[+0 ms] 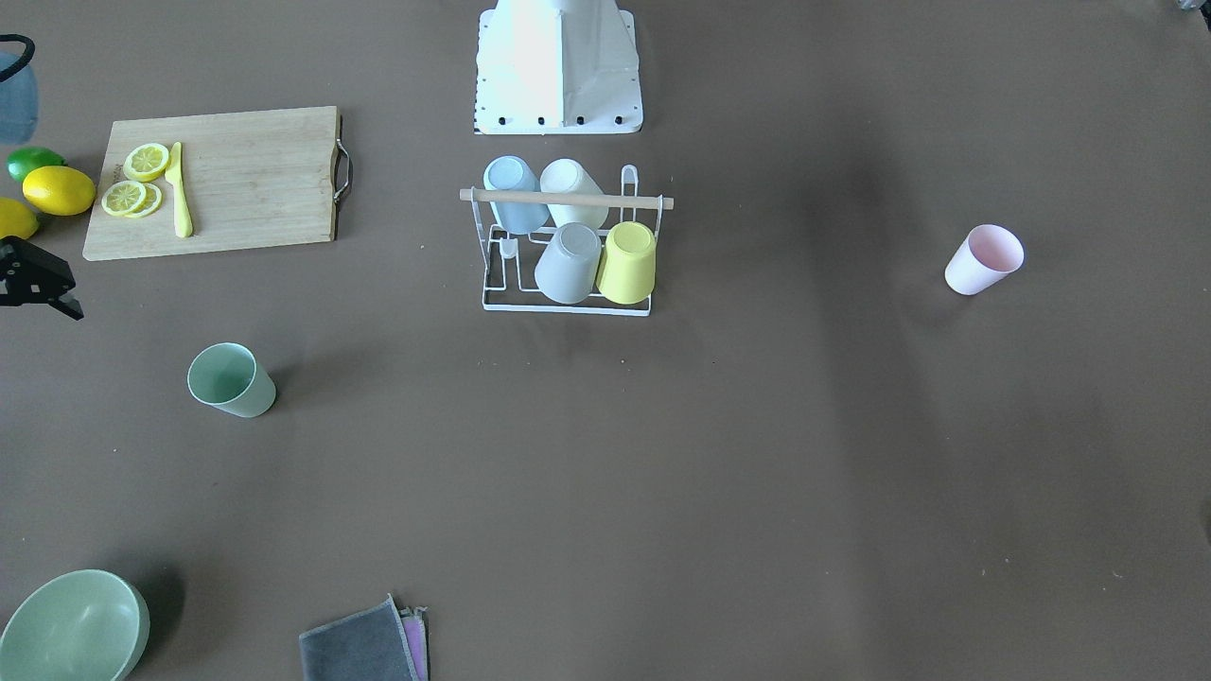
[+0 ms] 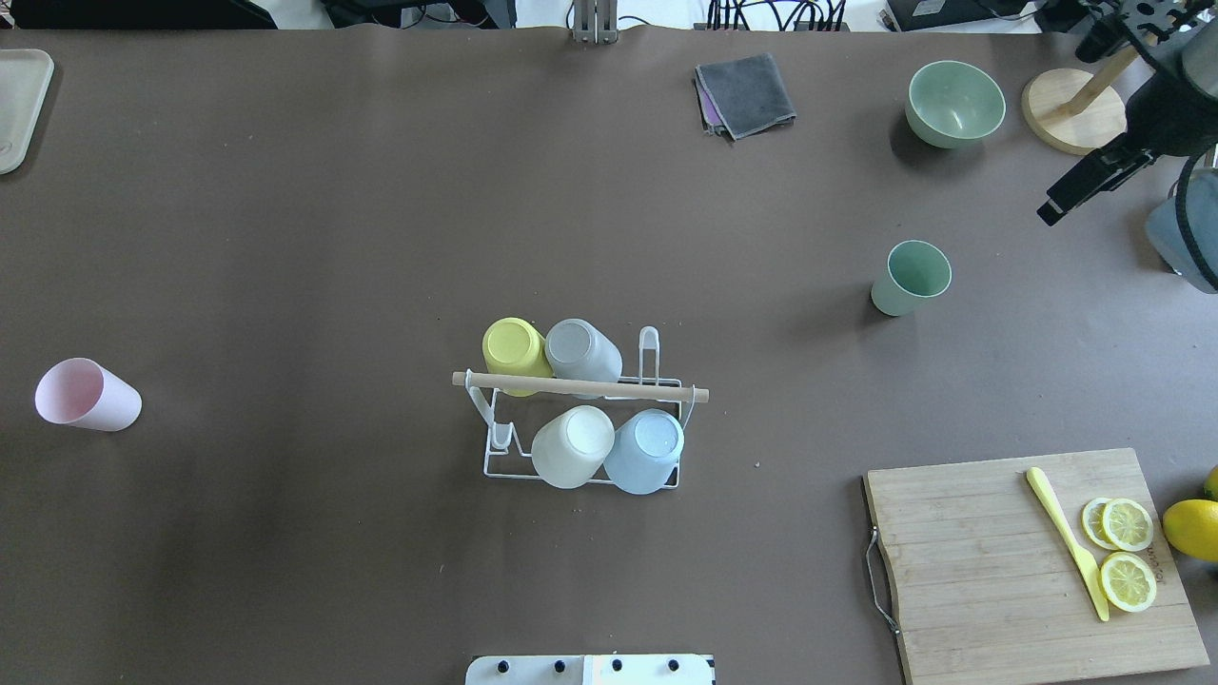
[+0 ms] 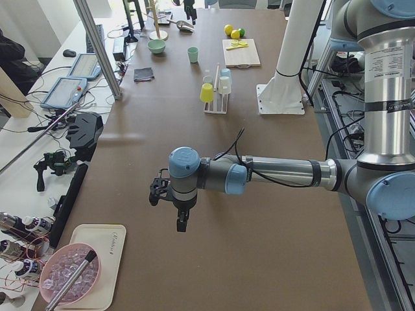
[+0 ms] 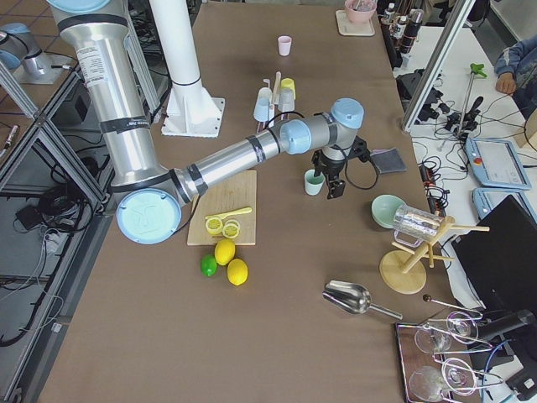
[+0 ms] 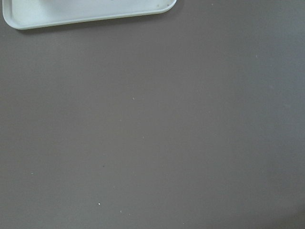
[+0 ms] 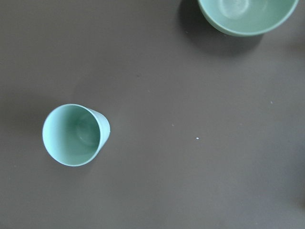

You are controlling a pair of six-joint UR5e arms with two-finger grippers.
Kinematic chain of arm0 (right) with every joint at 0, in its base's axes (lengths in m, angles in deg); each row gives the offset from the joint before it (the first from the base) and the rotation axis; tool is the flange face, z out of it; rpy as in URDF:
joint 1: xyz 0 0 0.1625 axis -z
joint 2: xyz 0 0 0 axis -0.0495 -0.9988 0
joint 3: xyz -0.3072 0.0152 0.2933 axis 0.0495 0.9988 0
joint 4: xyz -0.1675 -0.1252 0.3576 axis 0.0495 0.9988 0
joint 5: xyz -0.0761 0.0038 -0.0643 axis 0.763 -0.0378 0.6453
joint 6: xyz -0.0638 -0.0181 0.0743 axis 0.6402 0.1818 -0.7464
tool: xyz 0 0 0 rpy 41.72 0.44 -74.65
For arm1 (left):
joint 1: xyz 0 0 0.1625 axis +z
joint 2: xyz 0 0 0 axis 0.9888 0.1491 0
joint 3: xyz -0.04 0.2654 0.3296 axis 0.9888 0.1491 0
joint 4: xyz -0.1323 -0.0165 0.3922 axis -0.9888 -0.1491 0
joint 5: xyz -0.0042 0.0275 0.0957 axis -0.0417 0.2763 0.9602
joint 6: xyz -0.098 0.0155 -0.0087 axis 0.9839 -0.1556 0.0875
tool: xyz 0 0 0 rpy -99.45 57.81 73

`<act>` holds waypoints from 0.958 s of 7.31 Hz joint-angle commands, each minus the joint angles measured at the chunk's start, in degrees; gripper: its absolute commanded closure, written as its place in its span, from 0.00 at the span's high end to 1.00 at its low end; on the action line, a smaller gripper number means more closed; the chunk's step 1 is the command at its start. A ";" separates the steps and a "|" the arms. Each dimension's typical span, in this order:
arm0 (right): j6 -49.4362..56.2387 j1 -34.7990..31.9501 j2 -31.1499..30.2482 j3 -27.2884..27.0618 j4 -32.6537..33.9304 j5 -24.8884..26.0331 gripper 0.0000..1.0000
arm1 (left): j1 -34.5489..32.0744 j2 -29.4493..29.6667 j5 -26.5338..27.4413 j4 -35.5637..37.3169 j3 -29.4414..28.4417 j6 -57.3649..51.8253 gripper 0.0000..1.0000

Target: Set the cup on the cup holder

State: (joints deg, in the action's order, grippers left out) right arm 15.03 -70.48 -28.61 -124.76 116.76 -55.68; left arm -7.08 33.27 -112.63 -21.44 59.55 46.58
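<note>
The white wire cup holder (image 2: pixel 580 385) with a wooden rod handle stands mid-table, also in the front view (image 1: pixel 568 200). It holds yellow, grey, white and blue cups upside down. A green cup (image 2: pixel 912 277) stands upright on the robot's right side, and shows in the right wrist view (image 6: pixel 75 135). A pink cup (image 2: pixel 88 395) stands upright on the far left side. My right gripper (image 2: pixel 1051 211) hangs above the table beyond the green cup, is open and is empty. My left gripper (image 3: pixel 181 223) shows only in the exterior left view, over bare table; I cannot tell its state.
A wooden cutting board (image 2: pixel 990 561) with lemon slices and a yellow knife lies near right. A green bowl (image 2: pixel 954 103), a grey cloth (image 2: pixel 747 92) and a wooden stand (image 2: pixel 1070 109) sit at the far right. A white tray (image 5: pixel 86 12) lies near the left gripper.
</note>
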 commanded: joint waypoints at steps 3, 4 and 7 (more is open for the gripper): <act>-1.25 6.90 6.23 0.71 0.07 3.98 1.00 | 0.00 0.00 0.00 0.00 0.06 0.00 0.98; -2.74 7.78 6.68 1.23 -0.02 4.00 1.00 | 0.00 0.00 0.00 0.00 0.06 0.00 0.98; -2.93 10.76 12.02 7.62 1.46 6.61 1.00 | 0.00 0.00 0.00 -0.09 -0.03 0.00 0.98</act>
State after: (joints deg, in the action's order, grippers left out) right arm 12.22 -61.20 -19.05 -120.03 117.20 -50.88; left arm -7.08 33.27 -112.63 -21.51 59.53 46.58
